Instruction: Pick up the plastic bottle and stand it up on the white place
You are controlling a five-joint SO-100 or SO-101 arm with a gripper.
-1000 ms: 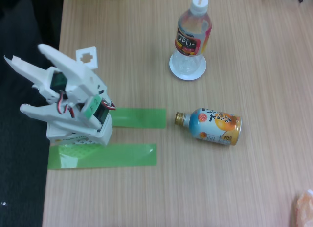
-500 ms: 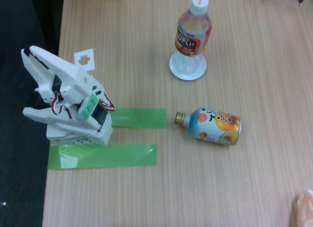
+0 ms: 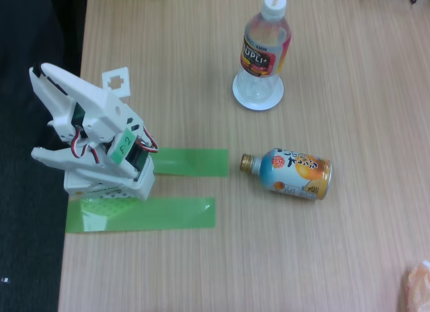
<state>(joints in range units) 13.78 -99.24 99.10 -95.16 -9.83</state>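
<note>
One plastic bottle [image 3: 265,48] already stands upright on the white place [image 3: 258,92], so the arm's folded-back gripper [image 3: 41,110], jaws parted and empty over the table [image 3: 349,245] edge, best rests well apart from it, judging the task done.

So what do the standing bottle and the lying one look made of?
Standing bottle: clear ribbed plastic, see-through at the base, with a white cap. Lying bottle: looks like metal, opaque printed orange-and-blue body with a gold cap, though the picture cannot settle it.
</note>
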